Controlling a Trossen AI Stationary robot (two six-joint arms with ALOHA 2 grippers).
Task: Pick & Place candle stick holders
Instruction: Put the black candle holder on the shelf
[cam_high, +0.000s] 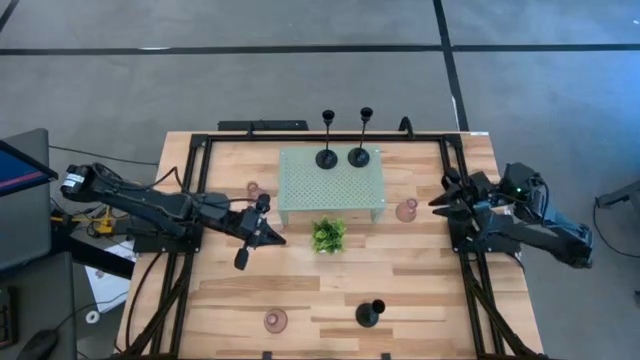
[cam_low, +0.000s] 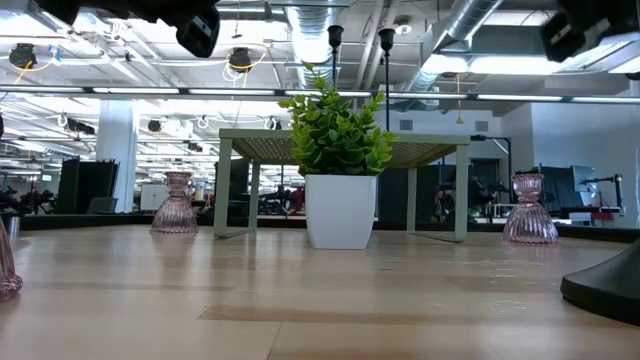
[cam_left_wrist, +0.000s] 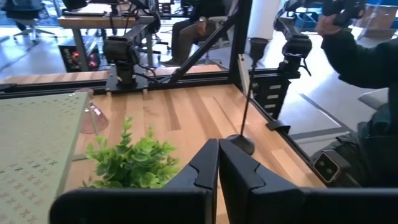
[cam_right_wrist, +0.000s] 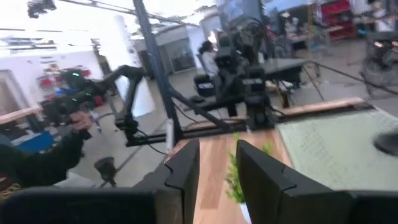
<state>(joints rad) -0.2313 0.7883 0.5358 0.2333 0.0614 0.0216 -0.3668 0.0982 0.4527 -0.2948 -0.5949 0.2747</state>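
Note:
Two black candle stick holders (cam_high: 326, 158) (cam_high: 359, 156) stand by their round bases on the mint-green perforated stand (cam_high: 300, 190). A third black holder (cam_high: 368, 315) stands on the table near its front edge; it also shows in the left wrist view (cam_left_wrist: 247, 99). Three pink glass holders stand on the table: left of the stand (cam_high: 253, 189), right of it (cam_high: 406, 210), and at the near edge (cam_high: 275, 321). My left gripper (cam_high: 276, 239) is shut and empty, left of the plant. My right gripper (cam_high: 436, 205) is open and empty, right of the right pink holder.
A small green plant (cam_high: 328, 235) in a white pot (cam_low: 340, 210) stands just in front of the stand. A black frame (cam_high: 190, 190) runs along the table's left, right and far sides. A person in a dark sleeve (cam_left_wrist: 354, 50) is beyond the table.

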